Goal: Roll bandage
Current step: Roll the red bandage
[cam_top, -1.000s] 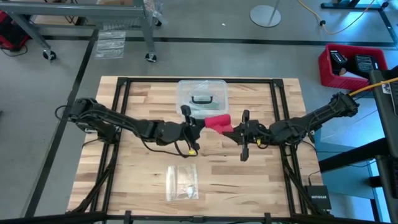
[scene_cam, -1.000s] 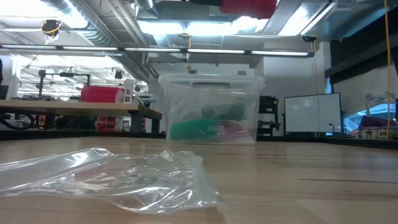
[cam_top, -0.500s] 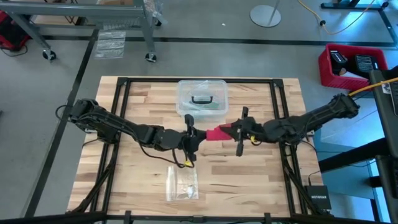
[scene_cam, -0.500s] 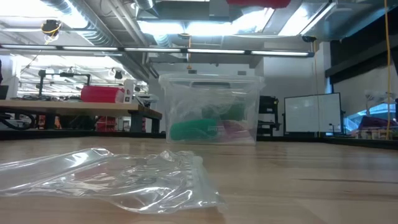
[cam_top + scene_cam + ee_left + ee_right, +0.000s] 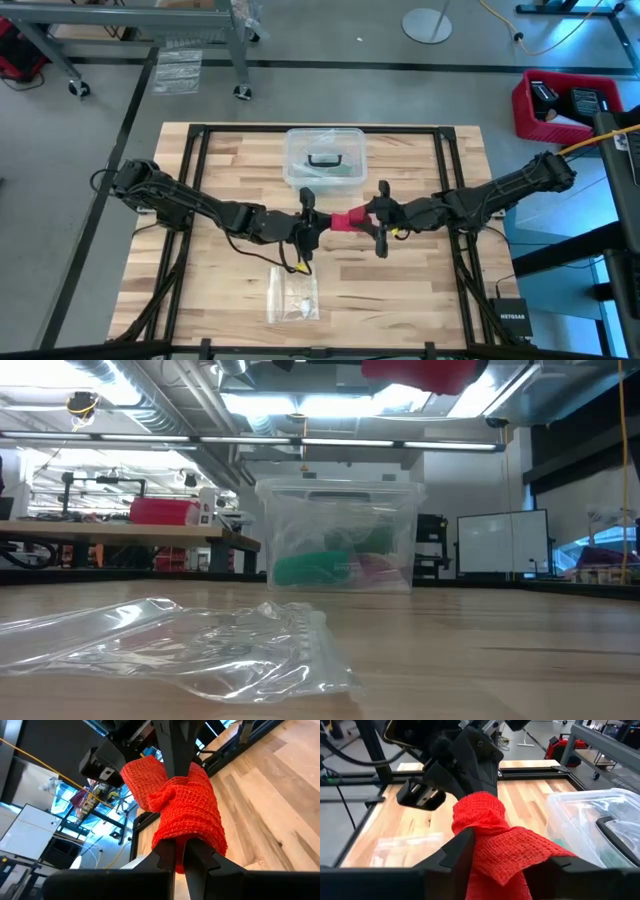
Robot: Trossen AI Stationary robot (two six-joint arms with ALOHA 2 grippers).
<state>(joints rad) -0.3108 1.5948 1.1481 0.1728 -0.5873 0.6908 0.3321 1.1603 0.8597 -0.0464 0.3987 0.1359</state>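
Observation:
The red bandage hangs in the air over the middle of the table, between my two grippers. It is a loosely wound roll with a loose flap. My left gripper is shut, with the roll on its fingertips. From the right, my right gripper stands open, one finger on either side of the roll's loose end. In the low view only the bandage's underside shows, at the picture's top. My left gripper's shut fingers reach almost level, from the table's left, into one end of the roll. The cloth is wound around their free ends and hides the tips. The roll is lifted clear of the table. My right gripper has the bandage's loose end between its open fingers. The cloth lies against the inner side of one finger; whether the other finger touches it, I cannot tell.
A clear plastic box with a black handle stands just beyond the grippers; green and red things show inside it. A small clear plastic bag lies flat near the front edge. A black frame runs around the tabletop.
My right gripper has moved toward the table's left, closer to my left gripper, and has sunk a little. My left gripper has shifted slightly toward the near edge and rolled. The stretch of red bandage between them has grown shorter and come lower.

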